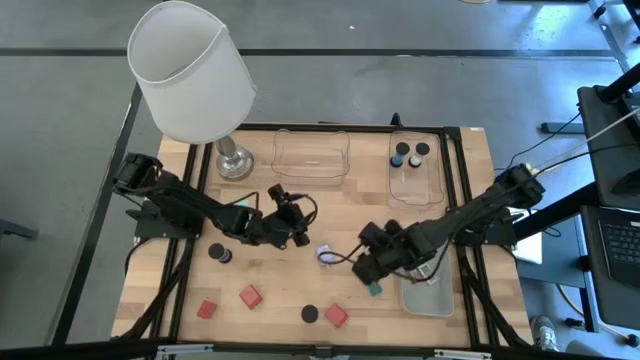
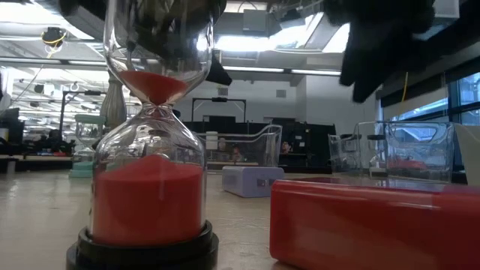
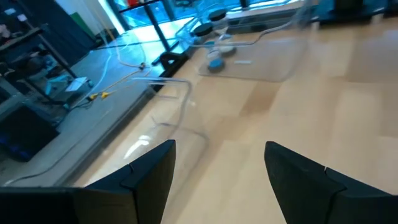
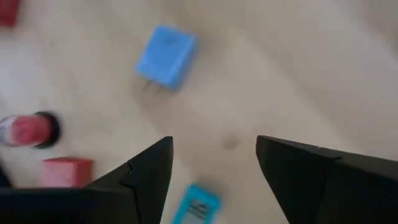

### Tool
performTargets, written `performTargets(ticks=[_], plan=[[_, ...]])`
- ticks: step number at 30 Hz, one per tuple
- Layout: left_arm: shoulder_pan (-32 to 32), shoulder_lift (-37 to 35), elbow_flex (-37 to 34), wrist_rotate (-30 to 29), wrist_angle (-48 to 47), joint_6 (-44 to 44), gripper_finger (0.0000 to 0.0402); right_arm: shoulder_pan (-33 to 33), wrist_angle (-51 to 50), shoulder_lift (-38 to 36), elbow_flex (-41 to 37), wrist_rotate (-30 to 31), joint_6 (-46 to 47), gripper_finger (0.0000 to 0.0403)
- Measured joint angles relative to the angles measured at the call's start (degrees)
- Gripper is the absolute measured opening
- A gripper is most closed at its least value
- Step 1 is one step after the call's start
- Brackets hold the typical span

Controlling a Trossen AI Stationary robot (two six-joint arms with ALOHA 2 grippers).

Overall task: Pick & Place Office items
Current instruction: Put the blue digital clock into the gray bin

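Near desk centre, your right gripper (image 1: 372, 268) hangs low, fingers spread, pinching nothing. Just beside its tip: flat teal piece (image 1: 376, 290); lavender-blue cube (image 1: 325, 254) slightly further out toward desk middle. Your left gripper (image 1: 292, 222) sits across from it, fingers (image 3: 149, 171) spread, empty. Red blocks (image 1: 336, 316) and one red sand timer with black base (image 1: 219, 253) lie scattered along near desk (image 1: 290, 295) edge, apart from both grippers. Beyond right gripper, clear tray (image 1: 416, 168) holds a few small timers. White-shaded lamp (image 1: 192, 72) stands behind left arm.
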Motion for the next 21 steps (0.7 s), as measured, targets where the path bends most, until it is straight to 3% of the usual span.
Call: performTargets(ticks=[4, 12, 21], plan=[[-2.67, 0.00, 0.00, -0.01, 0.00, -2.52, 0.0243, -0.32, 4.77, 4.14, 0.00, -8.35, 0.44, 0.0235], [-6.20, 0.00, 0.00, 0.01, -0.02, -4.62, 0.0243, -0.43, 3.82, 9.23, 0.09, -20.27, 6.65, 0.0235], [-6.75, 0.00, 0.00, -0.01, -0.07, -4.66, 0.0243, -0.44, -0.85, 9.21, 1.46, -16.80, 11.35, 0.0235]])
